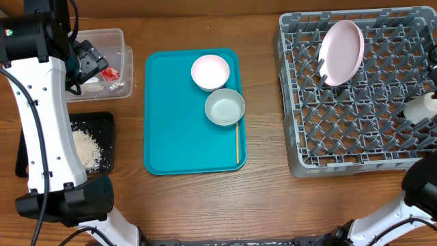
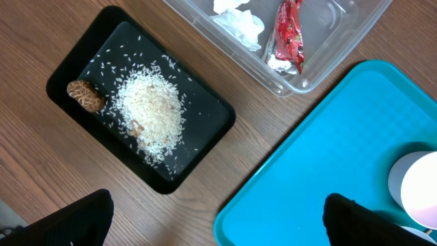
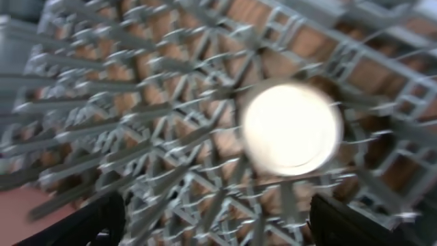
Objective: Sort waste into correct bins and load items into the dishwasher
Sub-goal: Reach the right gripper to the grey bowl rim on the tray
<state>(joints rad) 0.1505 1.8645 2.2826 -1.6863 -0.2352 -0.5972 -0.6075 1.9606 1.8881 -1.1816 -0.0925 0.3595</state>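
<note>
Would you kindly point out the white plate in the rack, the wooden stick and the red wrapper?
white plate [image 1: 343, 51]: overhead view, middle of its face.
wooden stick [image 1: 237, 143]: overhead view, midway along its length.
red wrapper [image 2: 288, 34]: left wrist view, middle of its red part.

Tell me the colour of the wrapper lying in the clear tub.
The wrapper is red, with a silvery end; the left wrist view shows it best.

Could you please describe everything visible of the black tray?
The black tray is shallow, rectangular with rounded corners, plastic-looking. It lies flat on the wooden table near the clear tub and the teal tray, touching neither. Inside are a heap of white rice-like crumbs and a brown food lump at one end.
</note>
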